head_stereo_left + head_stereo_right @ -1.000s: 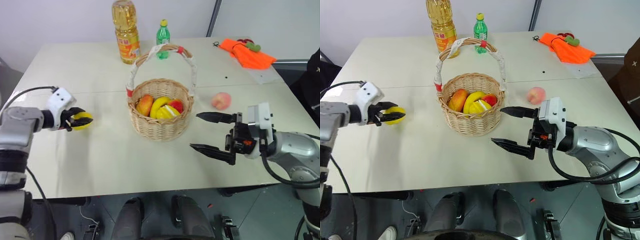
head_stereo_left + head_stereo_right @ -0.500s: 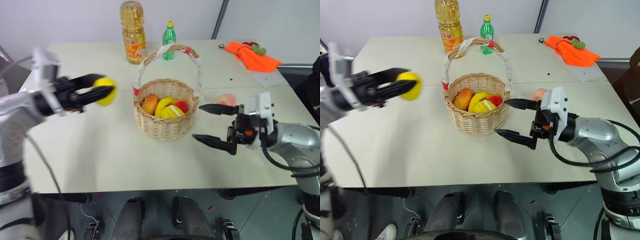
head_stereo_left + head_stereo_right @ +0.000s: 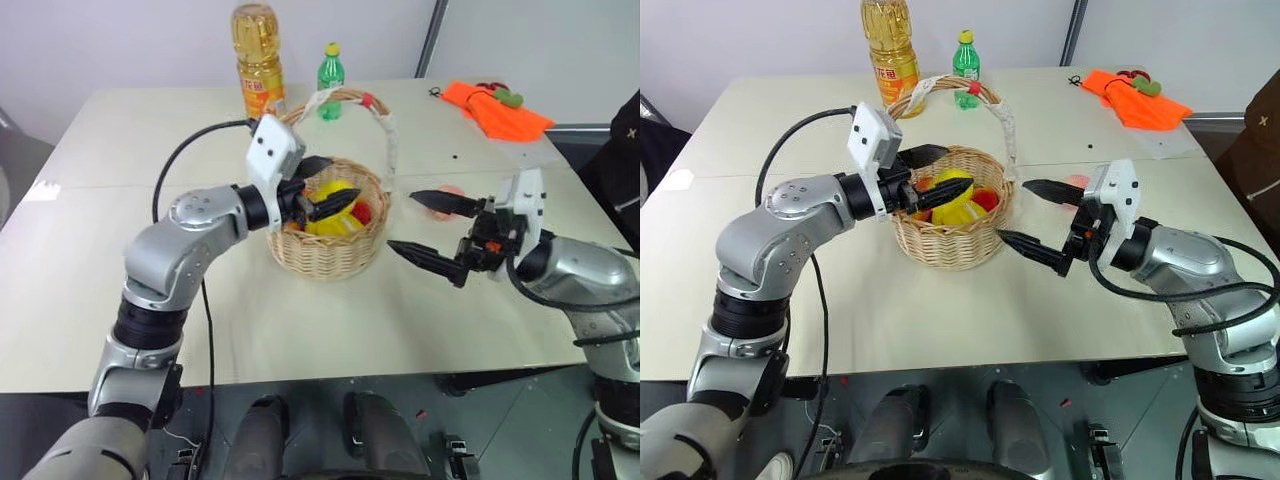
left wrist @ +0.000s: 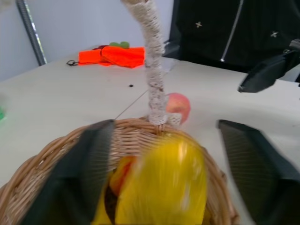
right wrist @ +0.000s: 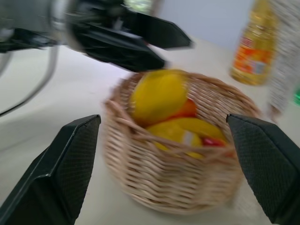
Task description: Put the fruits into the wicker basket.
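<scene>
Lemon let go over the basket, peach left to fetch

The left gripper [image 3: 325,190] hangs over the wicker basket [image 3: 330,255] with its fingers spread, and the yellow lemon [image 4: 164,187] sits loose between them on top of the fruit already in the basket, no longer pinched. To finish this well, I'd say the arm should lift straight up and back out without brushing the tall handle [image 3: 385,125], so the basket isn't dragged. The peach [image 4: 178,107] lies on the table [image 3: 130,150] just beyond the basket, close by the right gripper [image 3: 430,228], whose fingers are wide open and hold nothing. That hand looks best placed to take it: come level, straddle it squarely, close gently, as a round fruit rolls away easily.
</scene>
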`<move>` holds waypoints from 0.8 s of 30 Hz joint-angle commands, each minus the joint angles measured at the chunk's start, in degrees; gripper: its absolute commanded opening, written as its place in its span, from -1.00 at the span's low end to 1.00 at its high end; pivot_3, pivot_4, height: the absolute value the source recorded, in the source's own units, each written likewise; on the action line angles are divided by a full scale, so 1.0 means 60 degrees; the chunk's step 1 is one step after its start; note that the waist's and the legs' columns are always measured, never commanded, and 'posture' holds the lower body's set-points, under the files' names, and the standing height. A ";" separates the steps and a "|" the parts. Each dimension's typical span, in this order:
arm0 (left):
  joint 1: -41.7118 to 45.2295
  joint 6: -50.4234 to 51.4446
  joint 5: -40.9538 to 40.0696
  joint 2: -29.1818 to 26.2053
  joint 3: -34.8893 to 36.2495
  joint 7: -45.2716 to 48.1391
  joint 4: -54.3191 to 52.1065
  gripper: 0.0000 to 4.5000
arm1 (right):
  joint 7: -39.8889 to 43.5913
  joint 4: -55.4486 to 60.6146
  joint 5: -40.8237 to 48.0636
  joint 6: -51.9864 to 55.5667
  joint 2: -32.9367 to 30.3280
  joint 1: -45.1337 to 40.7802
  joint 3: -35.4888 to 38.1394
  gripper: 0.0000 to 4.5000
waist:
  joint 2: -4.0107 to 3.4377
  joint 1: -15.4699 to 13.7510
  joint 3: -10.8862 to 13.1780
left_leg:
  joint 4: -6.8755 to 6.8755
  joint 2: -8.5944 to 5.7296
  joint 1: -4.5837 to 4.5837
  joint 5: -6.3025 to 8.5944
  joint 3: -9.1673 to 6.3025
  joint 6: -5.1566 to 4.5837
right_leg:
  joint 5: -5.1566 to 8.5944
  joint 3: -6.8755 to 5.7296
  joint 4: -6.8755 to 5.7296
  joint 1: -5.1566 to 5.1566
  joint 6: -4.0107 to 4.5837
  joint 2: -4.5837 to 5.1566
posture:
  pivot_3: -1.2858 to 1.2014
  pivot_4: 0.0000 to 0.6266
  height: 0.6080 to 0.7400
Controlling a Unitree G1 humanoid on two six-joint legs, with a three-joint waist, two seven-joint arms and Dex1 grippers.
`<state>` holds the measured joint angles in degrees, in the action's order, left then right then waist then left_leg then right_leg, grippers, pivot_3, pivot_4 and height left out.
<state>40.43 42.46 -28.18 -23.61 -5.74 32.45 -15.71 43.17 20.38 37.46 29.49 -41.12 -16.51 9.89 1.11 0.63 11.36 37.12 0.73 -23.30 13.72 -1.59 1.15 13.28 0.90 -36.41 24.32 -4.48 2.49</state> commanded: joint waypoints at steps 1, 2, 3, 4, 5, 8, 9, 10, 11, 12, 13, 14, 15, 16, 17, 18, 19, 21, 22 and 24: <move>-0.0159 -0.0352 -0.0058 0.0013 0.0420 0.0037 -0.0214 0.98 | -0.0753 -0.0714 -0.0935 -0.0422 0.0193 -0.0328 0.0051 1.00 | 0.0000 -0.0001 0.0000 | 0.0000 -0.0001 0.0000 0.0000 0.0001 0.0000 | 0.0000 0.0000 0.0000 0.0000 0.0000 0.0001 | 0.03 -0.52 1.00; -0.0225 -0.0357 -0.0130 0.0020 0.0487 0.0080 -0.0257 0.98 | -0.0858 -0.0888 -0.1158 -0.0512 0.0250 -0.0375 0.0001 1.00 | -0.0001 0.0009 0.0000 | 0.0000 -0.0001 0.0000 0.0000 0.0001 0.0000 | 0.0000 0.0001 0.0000 0.0000 0.0000 0.0002 | 0.03 -0.52 1.00; -0.0454 -0.0321 -0.0497 0.0037 0.0679 0.0288 -0.0488 0.98 | -0.1137 -0.1350 -0.1518 -0.0633 0.0390 -0.0557 -0.0088 1.00 | -0.0001 0.0034 -0.0001 | -0.0001 -0.0001 0.0000 0.0000 0.0002 0.0000 | 0.0000 0.0001 0.0000 0.0000 0.0000 0.0002 | 0.03 -0.52 1.00; -0.0615 -0.0294 -0.0757 0.0051 0.0814 0.0437 -0.0656 0.98 | -0.1312 -0.1673 -0.1759 -0.0712 0.0500 -0.0690 -0.0140 1.00 | -0.0002 0.0039 0.0000 | -0.0002 0.0000 0.0003 0.0000 0.0004 0.0000 | 0.0000 0.0003 0.0000 0.0001 0.0000 -0.0001 | 0.03 -0.52 1.00; -0.1054 -0.0074 -0.1365 -0.0069 0.1050 0.0821 -0.1039 0.98 | -0.1770 -0.2359 -0.2232 -0.0872 0.0677 -0.1031 -0.0241 1.00 | -0.0002 0.0075 -0.0001 | -0.0002 0.0001 0.0002 0.0000 0.0004 0.0000 | 0.0000 0.0005 -0.0002 0.0003 0.0000 0.0000 | 0.03 -0.52 1.00; -0.2364 -0.0093 -0.2368 -0.0438 0.1544 0.1677 -0.1923 0.98 | -0.2630 -0.4094 -0.3231 -0.1349 0.1076 -0.1916 -0.0428 1.00 | -0.0012 0.0118 -0.0004 | -0.0010 0.0010 0.0012 0.0001 0.0019 -0.0001 | -0.0001 0.0021 -0.0002 0.0010 0.0002 -0.0007 | 0.03 -0.52 1.00; -0.2641 0.0097 -0.2651 -0.0521 0.1643 0.1702 -0.2014 0.98 | -0.2634 -0.4559 -0.3416 -0.1488 0.1143 -0.2131 -0.0494 1.00 | -0.0013 0.0081 -0.0003 | -0.0013 0.0013 0.0011 0.0001 0.0025 -0.0001 | -0.0002 0.0027 -0.0005 0.0010 0.0005 -0.0007 | 0.03 -0.52 1.00; -0.2849 0.0138 -0.2778 -0.0588 0.1674 0.1707 -0.2115 0.98 | -0.2593 -0.4975 -0.3593 -0.1652 0.1184 -0.2311 -0.0569 1.00 | -0.0013 0.0032 -0.0003 | -0.0013 0.0013 0.0010 0.0001 0.0024 -0.0001 | -0.0002 0.0028 -0.0007 0.0014 0.0005 -0.0006 | 0.03 -0.52 1.00; -0.2990 0.0126 -0.2839 -0.0631 0.1665 0.1691 -0.2210 0.98 | -0.2542 -0.5345 -0.3733 -0.1767 0.1213 -0.2466 -0.0633 1.00 | -0.0013 -0.0001 -0.0003 | -0.0010 0.0012 0.0007 0.0000 0.0019 -0.0001 | -0.0002 0.0024 -0.0008 0.0015 0.0005 -0.0008 | 0.03 -0.52 1.00; -0.3063 0.0099 -0.2860 -0.0642 0.1631 0.1629 -0.2295 0.98 | -0.2510 -0.5792 -0.3853 -0.1812 0.1248 -0.2655 -0.0681 1.00 | -0.0013 -0.0023 -0.0004 | -0.0007 0.0010 0.0004 0.0000 0.0018 -0.0002 | -0.0002 0.0022 -0.0009 0.0015 0.0005 -0.0008 | 0.03 -0.52 1.00; -0.3107 0.0062 -0.2866 -0.0634 0.1593 0.1560 -0.2370 0.98 | -0.2515 -0.6189 -0.3989 -0.1874 0.1267 -0.2826 -0.0728 1.00 | -0.0012 -0.0024 -0.0004 | -0.0004 0.0003 0.0001 0.0000 0.0017 -0.0002 | -0.0002 0.0022 -0.0009 0.0014 0.0006 -0.0003 | 0.03 -0.52 1.00; -0.3138 0.0082 -0.2912 -0.0616 0.1563 0.1483 -0.2437 0.98 | -0.2555 -0.6614 -0.4140 -0.1972 0.1287 -0.3021 -0.0781 1.00 | -0.0013 -0.0010 -0.0004 | 0.0004 0.0000 0.0000 0.0000 0.0021 -0.0002 | -0.0001 0.0023 -0.0007 0.0013 0.0007 0.0001 | 0.03 -0.52 1.00; -0.3172 0.0106 -0.2978 -0.0591 0.1539 0.1411 -0.2519 0.98 | -0.2587 -0.7086 -0.4205 -0.1941 0.1341 -0.3264 -0.0780 1.00 | -0.0013 0.0003 -0.0004 | 0.0005 -0.0005 -0.0002 0.0000 0.0025 -0.0002 | -0.0001 0.0027 -0.0005 0.0012 0.0007 0.0008 | 0.03 -0.52 1.00; -0.3192 0.0109 -0.3021 -0.0560 0.1515 0.1342 -0.2585 0.98 | -0.2617 -0.7542 -0.4221 -0.1846 0.1405 -0.3506 -0.0735 1.00 | -0.0013 0.0007 -0.0004 | 0.0006 -0.0010 -0.0002 0.0000 0.0035 -0.0002 | -0.0001 0.0035 0.0000 0.0010 0.0007 0.0015 | 0.03 -0.52 1.00; -0.3192 0.0099 -0.3027 -0.0529 0.1493 0.1265 -0.2620 0.98 | -0.2581 -0.7953 -0.4235 -0.1738 0.1450 -0.3711 -0.0711 1.00 | -0.0013 0.0020 -0.0004 | 0.0005 -0.0012 -0.0002 0.0000 0.0038 -0.0002 | -0.0001 0.0039 0.0001 0.0010 0.0007 0.0018 | 0.03 -0.52 1.00; -0.3182 0.0089 -0.3028 -0.0516 0.1475 0.1201 -0.2634 0.98 | -0.2495 -0.8219 -0.4243 -0.1650 0.1473 -0.3840 -0.0709 1.00 | -0.0012 0.0026 -0.0004 | 0.0006 -0.0013 -0.0001 0.0000 0.0040 -0.0002 | -0.0002 0.0042 0.0002 0.0010 0.0006 0.0018 | 0.03 -0.52 1.00; -0.3174 0.0074 -0.3022 -0.0522 0.1463 0.1161 -0.2637 0.98 | -0.2434 -0.8421 -0.4304 -0.1639 0.1482 -0.3927 -0.0749 1.00 | -0.0011 0.0031 -0.0005 | 0.0004 -0.0012 0.0000 0.0000 0.0040 -0.0002 | -0.0002 0.0043 0.0002 0.0010 0.0006 0.0016 | 0.03 -0.52 1.00; -0.3165 0.0061 -0.3038 -0.0542 0.1440 0.1109 -0.2639 0.98 | -0.2357 -0.8673 -0.4354 -0.1646 0.1501 -0.4033 -0.0759 1.00 | -0.0011 0.0033 -0.0006 | -0.0001 -0.0008 0.0004 0.0001 0.0037 -0.0003 | -0.0002 0.0042 0.0001 0.0010 0.0006 0.0010 | 0.03 -0.52 1.00; -0.3160 0.0059 -0.3036 -0.0559 0.1421 0.1098 -0.2640 0.98 | -0.2338 -0.8752 -0.4375 -0.1693 0.1507 -0.4062 -0.0746 1.00 | -0.0011 0.0041 -0.0006 | -0.0002 -0.0006 0.0006 0.0001 0.0037 -0.0004 | -0.0002 0.0042 0.0001 0.0010 0.0005 0.0005 | 0.03 -0.52 1.00; -0.3154 0.0052 -0.3019 -0.0594 0.1388 0.1096 -0.2641 1.00 | -0.2347 -0.8843 -0.4443 -0.1818 0.1511 -0.4082 -0.0722 0.77 | -0.0011 0.0053 -0.0007 | -0.0003 -0.0004 0.0007 0.0002 0.0037 -0.0004 | -0.0002 0.0042 0.0000 0.0010 0.0005 0.0003 | 0.03 -0.52 1.00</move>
<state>21.00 43.48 -45.66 -26.81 2.72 39.17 -29.31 28.58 -31.79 11.27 18.64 -32.42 -40.68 5.27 1.05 0.95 11.31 37.11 0.70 -23.26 13.73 -1.37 1.12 13.27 1.16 -36.41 24.38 -4.45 2.51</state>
